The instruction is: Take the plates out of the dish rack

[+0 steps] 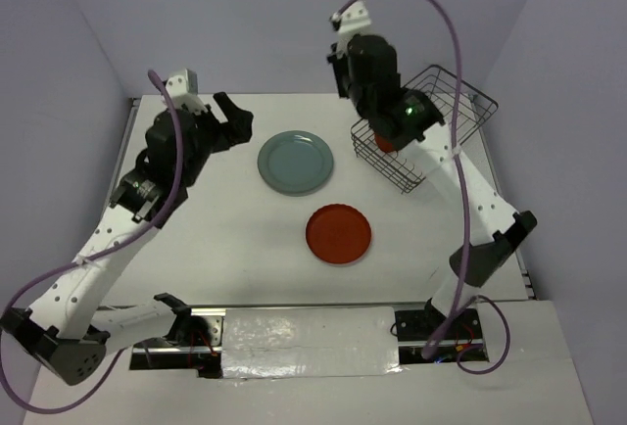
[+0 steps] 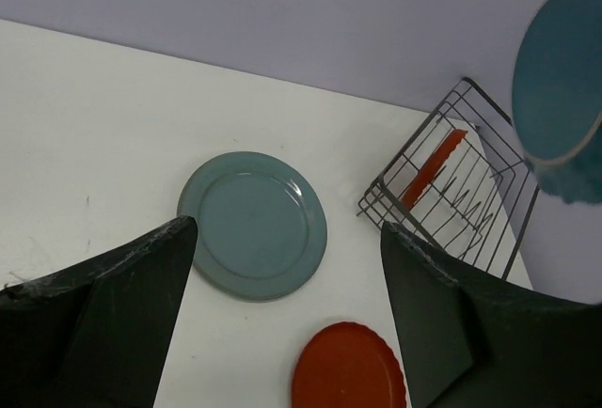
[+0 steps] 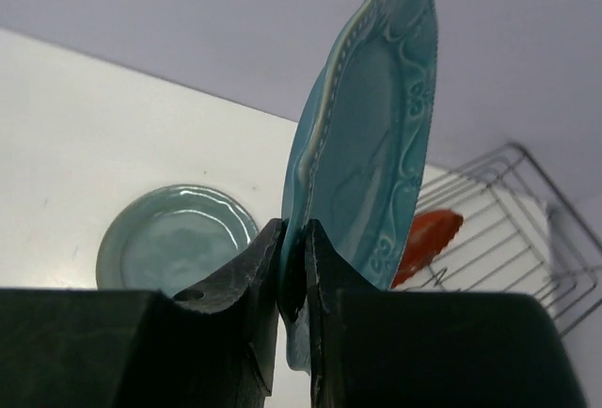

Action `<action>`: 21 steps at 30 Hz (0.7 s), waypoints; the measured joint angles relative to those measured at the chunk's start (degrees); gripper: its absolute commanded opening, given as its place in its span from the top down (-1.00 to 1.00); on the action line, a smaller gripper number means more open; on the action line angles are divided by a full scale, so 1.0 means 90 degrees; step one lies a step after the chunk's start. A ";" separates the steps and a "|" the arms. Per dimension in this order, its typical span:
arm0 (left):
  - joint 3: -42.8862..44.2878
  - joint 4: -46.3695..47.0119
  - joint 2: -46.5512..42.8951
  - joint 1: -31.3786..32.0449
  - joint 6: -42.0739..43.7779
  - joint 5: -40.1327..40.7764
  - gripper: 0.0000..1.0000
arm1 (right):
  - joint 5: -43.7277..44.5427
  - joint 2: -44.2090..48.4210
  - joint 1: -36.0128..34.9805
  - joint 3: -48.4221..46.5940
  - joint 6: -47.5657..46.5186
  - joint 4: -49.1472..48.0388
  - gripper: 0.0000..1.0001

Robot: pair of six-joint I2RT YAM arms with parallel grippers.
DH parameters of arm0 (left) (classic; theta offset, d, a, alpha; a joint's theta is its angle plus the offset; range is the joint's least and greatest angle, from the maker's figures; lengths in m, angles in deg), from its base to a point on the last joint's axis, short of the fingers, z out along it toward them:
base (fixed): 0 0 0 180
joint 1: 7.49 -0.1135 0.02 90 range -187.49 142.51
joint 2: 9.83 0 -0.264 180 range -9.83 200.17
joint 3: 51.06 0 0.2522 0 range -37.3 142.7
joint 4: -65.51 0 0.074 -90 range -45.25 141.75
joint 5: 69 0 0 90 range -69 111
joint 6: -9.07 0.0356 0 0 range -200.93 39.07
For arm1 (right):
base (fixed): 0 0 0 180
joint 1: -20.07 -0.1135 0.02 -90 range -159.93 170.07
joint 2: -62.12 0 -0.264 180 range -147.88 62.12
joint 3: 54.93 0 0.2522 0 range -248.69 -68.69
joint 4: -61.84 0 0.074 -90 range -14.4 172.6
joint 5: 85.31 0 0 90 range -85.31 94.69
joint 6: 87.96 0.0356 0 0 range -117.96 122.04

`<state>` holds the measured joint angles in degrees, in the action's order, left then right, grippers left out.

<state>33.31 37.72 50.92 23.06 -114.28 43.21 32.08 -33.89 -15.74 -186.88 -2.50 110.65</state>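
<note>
My right gripper (image 3: 292,258) is shut on the lower rim of the teal scalloped plate (image 3: 372,135) and holds it on edge in the air, left of the dish rack (image 3: 513,206). The plate also shows at the upper right of the left wrist view (image 2: 560,88). One red-orange plate (image 2: 433,168) stands between the tines in the dark wire dish rack (image 1: 446,102). The pale grey-green plate (image 1: 295,162) and another red-orange plate (image 1: 338,234) lie flat on the table. My left gripper (image 1: 235,117) is open and empty, above the table left of the grey-green plate.
The white table (image 1: 216,249) is closed in by lilac walls at the back and sides. The rack sits at the back right corner. The right arm's purple cable (image 1: 456,63) loops over the rack.
</note>
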 measured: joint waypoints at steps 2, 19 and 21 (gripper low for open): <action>0.0590 -0.0437 0.0347 -0.0573 0.0000 -0.0699 -0.85 | 0.0189 0.0398 -0.0588 0.0818 -0.0631 -0.0563 1.00; 0.0243 -0.0306 0.0799 -0.3218 -0.0442 -0.5884 -0.81 | 0.1107 0.2261 -0.3711 0.5088 -0.3087 -0.2288 1.00; 0.0019 -0.0131 0.0799 -0.3198 -0.0556 -0.6113 -0.80 | 0.1404 0.2249 -0.3932 0.5302 -0.3356 -0.2569 1.00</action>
<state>33.48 36.54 58.11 -5.73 -119.28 -11.80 44.72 -13.65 -51.13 -139.17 -32.70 87.52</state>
